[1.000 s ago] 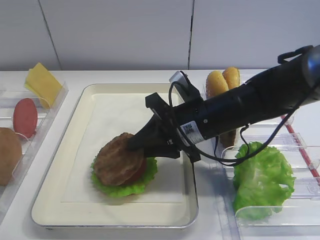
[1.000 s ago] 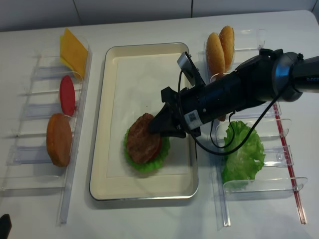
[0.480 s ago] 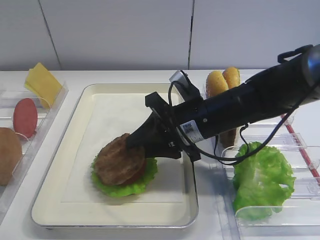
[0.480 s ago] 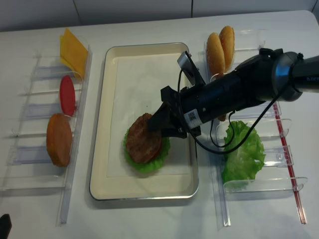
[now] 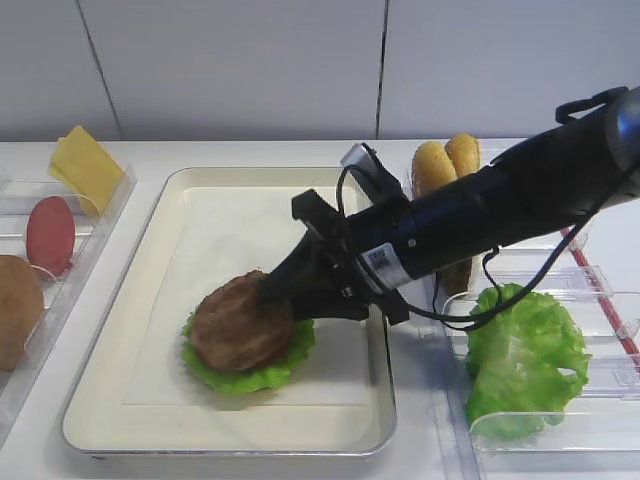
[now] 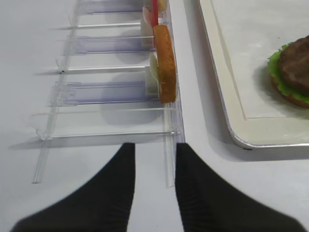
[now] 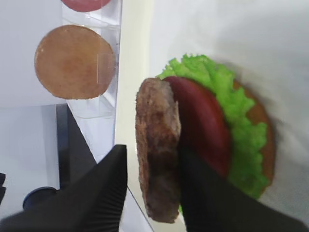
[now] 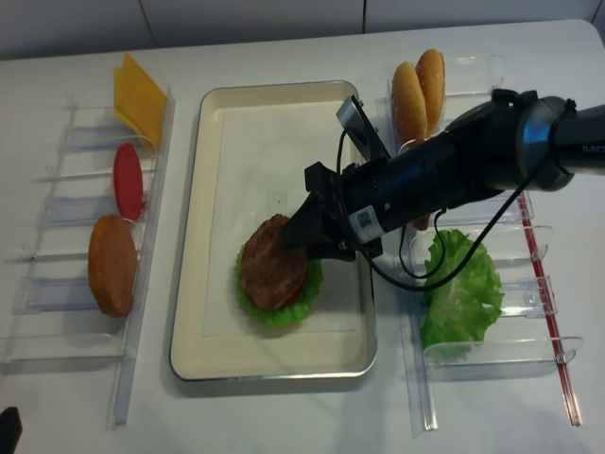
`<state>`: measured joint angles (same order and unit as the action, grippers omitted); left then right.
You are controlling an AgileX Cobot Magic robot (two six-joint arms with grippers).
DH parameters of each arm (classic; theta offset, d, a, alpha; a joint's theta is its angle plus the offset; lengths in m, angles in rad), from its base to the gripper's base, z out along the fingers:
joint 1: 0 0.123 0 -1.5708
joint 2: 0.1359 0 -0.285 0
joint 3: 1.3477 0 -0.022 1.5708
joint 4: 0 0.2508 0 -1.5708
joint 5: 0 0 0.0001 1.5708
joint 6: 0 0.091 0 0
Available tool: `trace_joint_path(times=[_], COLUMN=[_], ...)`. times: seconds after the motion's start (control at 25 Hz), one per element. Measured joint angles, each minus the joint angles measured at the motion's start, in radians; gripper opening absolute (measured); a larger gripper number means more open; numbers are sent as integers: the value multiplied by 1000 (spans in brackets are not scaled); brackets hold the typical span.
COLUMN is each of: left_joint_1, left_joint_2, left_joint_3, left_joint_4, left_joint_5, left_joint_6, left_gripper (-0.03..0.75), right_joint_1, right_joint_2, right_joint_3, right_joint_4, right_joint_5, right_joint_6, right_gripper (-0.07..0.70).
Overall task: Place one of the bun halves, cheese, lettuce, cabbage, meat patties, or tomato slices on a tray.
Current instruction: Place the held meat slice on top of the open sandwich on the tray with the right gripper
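On the tray (image 5: pixel 150 290), the right pincer (image 7: pixel 149 188) straddles the meat patty (image 7: pixel 157 164) atop tomato and lettuce, jaws parted.

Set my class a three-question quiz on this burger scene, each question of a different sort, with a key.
1. True or false: the tray holds a stack topped by a patty.
2. What lies directly under the patty? A: cheese. B: tomato slice. C: bun.
3. Which gripper is at the patty, and are its jaws open or shut?

Key
1. True.
2. B: the tomato slice shows red beneath the patty in the wrist view.
3. The right one; open, with a gap beside the patty.
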<state>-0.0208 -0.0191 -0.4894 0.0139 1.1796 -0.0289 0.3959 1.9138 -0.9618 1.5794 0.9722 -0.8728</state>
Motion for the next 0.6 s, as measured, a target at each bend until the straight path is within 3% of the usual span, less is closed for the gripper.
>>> trace_joint_path(times=[0.12,0.6], left_joint_1=[0,0], left_joint_2=[0,0], left_joint_3=[0,0], left_joint_4=[0,0], left_joint_5=[0,0], left_joint_6=[0,0], left_gripper=[197,197], right_joint_1=[0,0], right_joint_2=[4,4], right_joint_3=[0,0], right_joint_4=[-45,-79], right_joint_5=[-40,-56], right_joint_6=[16,30], right_gripper=[286,286])
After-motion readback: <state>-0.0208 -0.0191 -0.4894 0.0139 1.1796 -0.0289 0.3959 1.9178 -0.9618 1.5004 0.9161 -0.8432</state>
